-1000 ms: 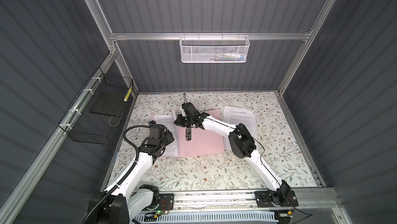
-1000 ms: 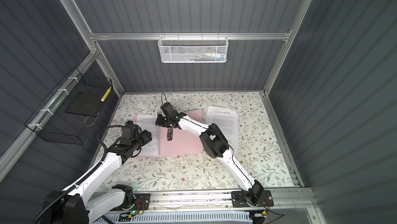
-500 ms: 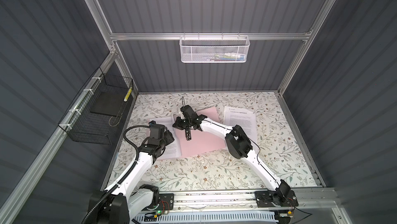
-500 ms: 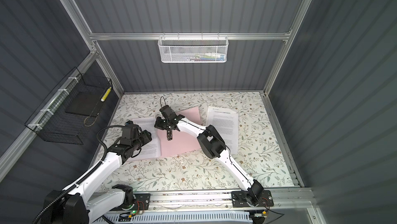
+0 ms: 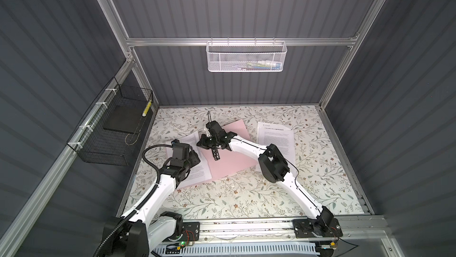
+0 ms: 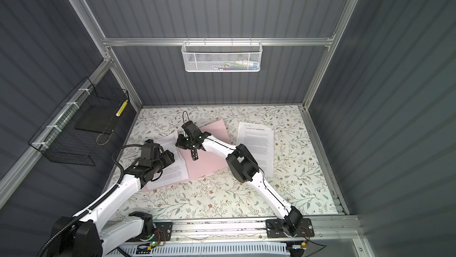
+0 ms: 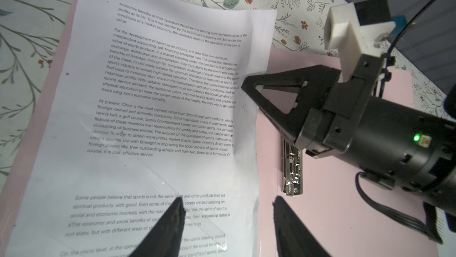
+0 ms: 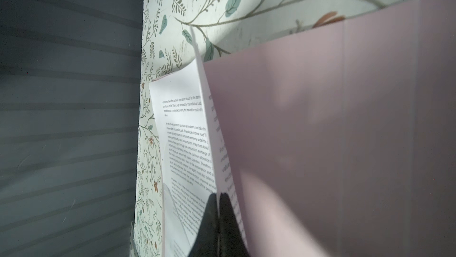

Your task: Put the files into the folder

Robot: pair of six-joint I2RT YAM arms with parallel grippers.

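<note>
- Dark grey ribbed walls (image 5: 246, 4) are closing in the cell on three sides.
- A silver aluminium frame (image 5: 172, 42) is running along their corners and across the back.
- A white mesh basket (image 5: 246, 57) is hanging from that crossbar, its contents too blurred to tell.
- A black wire basket (image 5: 106, 142) is hanging on the left wall, carrying a flat black slab (image 5: 121, 120).
- A floral-patterned counter (image 5: 246, 201) is lying under soft, even light.

Floral-patterned table (image 5: 246, 194), open pink folder (image 5: 229, 167) near its middle; printed sheet (image 5: 276, 140) just beside
</note>
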